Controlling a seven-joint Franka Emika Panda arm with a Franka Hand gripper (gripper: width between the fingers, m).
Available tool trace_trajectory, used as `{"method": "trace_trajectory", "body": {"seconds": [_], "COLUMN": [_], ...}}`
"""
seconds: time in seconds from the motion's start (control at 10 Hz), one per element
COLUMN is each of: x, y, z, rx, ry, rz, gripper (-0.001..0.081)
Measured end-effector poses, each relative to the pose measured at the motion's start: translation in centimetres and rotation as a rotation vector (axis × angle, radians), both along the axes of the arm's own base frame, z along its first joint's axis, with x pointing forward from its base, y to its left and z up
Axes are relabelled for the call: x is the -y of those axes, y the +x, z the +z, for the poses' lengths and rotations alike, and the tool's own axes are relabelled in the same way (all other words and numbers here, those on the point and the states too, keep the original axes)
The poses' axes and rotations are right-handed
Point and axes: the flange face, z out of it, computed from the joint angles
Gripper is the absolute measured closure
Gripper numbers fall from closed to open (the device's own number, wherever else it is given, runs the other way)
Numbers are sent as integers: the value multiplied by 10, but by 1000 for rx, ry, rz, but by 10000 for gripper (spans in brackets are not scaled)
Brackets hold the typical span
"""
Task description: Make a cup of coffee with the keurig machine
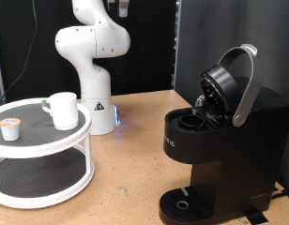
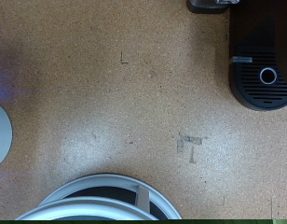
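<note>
The white cup (image 1: 63, 110) stands on the top tier of a white round two-tier stand (image 1: 51, 150), at the exterior view's left. A small tan-lidded pod (image 1: 8, 127) sits beside it on the same tier. The black keurig machine (image 1: 229, 155) stands at the exterior view's right with its grey-handled lid (image 1: 240, 82) raised and the pod chamber open. It also shows from above in the wrist view (image 2: 260, 70). The gripper (image 1: 116, 7) is high up at the exterior view's top edge, mostly cut off, far above the table. Nothing shows between its fingers.
The white arm's base (image 1: 96, 103), with a blue light, stands behind the stand. The stand's rim (image 2: 97, 198) shows in the wrist view. A wooden tabletop (image 2: 116, 103) with small tape marks lies between the stand and the machine. A black curtain hangs behind.
</note>
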Motion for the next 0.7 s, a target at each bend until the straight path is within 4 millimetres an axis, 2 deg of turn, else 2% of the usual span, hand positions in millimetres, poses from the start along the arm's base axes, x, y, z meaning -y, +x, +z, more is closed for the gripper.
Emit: {"method": "trace_trajectory", "body": {"seconds": [0.2,0.5,0.7], "x": [7,53,58], "y": [2,-5,-7], "z": [2,3,3], "rx": [25,23,16], "ry": [20,74,79], "rz": [-2,42,62], "gripper": [1,1,1]}}
